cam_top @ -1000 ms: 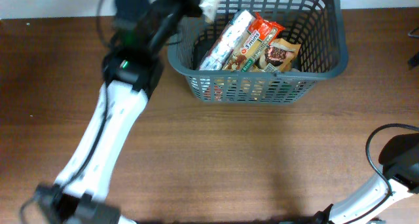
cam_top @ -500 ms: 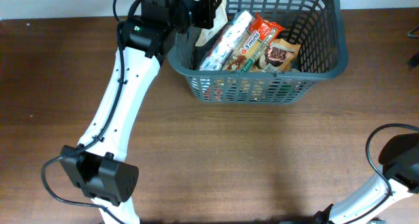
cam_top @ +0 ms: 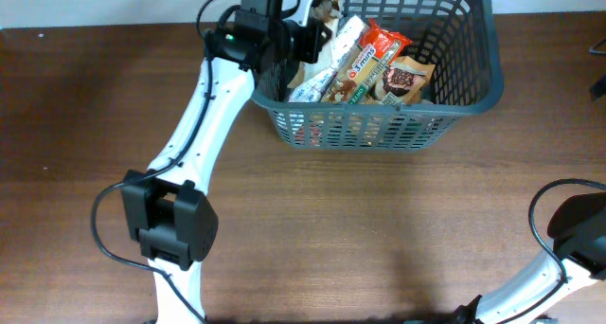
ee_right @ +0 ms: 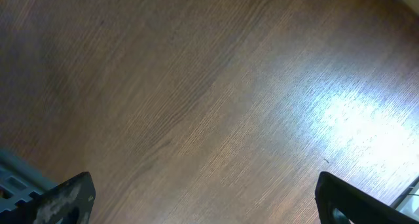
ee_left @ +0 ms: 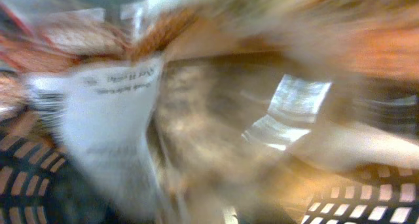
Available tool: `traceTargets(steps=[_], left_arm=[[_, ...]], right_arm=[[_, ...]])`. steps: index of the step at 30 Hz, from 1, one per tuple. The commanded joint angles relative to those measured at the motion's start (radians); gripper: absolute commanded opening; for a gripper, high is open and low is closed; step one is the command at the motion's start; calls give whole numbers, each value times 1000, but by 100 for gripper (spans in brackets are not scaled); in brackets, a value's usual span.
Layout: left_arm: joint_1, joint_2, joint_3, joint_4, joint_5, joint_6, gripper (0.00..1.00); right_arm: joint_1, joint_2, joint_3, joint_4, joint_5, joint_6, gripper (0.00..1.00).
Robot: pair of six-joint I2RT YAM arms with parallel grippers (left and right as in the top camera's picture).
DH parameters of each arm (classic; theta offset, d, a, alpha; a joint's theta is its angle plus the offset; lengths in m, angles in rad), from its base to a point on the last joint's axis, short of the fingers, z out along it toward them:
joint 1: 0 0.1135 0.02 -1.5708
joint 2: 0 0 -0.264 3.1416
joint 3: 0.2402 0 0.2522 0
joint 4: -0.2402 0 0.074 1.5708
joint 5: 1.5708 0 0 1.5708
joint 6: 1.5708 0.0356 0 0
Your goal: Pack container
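Note:
The dark grey slotted container [cam_top: 445, 104] stands at the back of the table with several snack packets inside, among them a long white bar pack [cam_top: 327, 57], a red packet [cam_top: 374, 51] and a brown packet [cam_top: 405, 78]. My left gripper [cam_top: 317, 28] is over the container's left end, opening to let go of a brown and white snack packet [cam_top: 328, 2]. That packet fills the blurred left wrist view [ee_left: 124, 112], with the lattice wall [ee_left: 353, 198] below. My right gripper [ee_right: 203, 198] is open and empty above bare wood.
The brown wooden table [cam_top: 379, 229] stretches in front of the container. The right arm's base [cam_top: 578, 234] and its cable sit at the front right corner. A grey lattice corner [ee_right: 13, 178] shows at the lower left of the right wrist view.
My left arm has swung right and in over the container's left end, carrying the snack packet with it. The right arm has not moved.

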Motion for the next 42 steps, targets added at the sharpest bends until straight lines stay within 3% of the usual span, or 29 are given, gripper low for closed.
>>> traceTargets(steps=[1, 2, 3, 8, 14, 23, 30, 34, 42], left_arm=[[1, 6, 21, 3, -10, 16, 83], [2, 6, 21, 4, -31, 16, 96], [3, 5, 26, 4, -44, 16, 99], [14, 1, 85, -18, -45, 16, 99], [43, -28, 275, -145, -46, 17, 99], [144, -204, 418, -311, -45, 63, 99], [217, -399, 418, -579, -59, 175, 99], [223, -497, 418, -747, -178, 175, 99], [223, -589, 418, -1048, -181, 175, 99]], right_arm=[[1, -13, -5, 1, 5, 10, 99], [1, -13, -5, 1, 5, 10, 99], [1, -13, -5, 1, 5, 10, 99], [1, -13, -5, 1, 5, 10, 99], [1, -13, -5, 1, 5, 10, 99], [1, -13, -5, 1, 5, 10, 99], [1, -13, -5, 1, 5, 10, 99], [1, -13, -5, 1, 5, 10, 99], [1, -13, -5, 1, 5, 9, 99]])
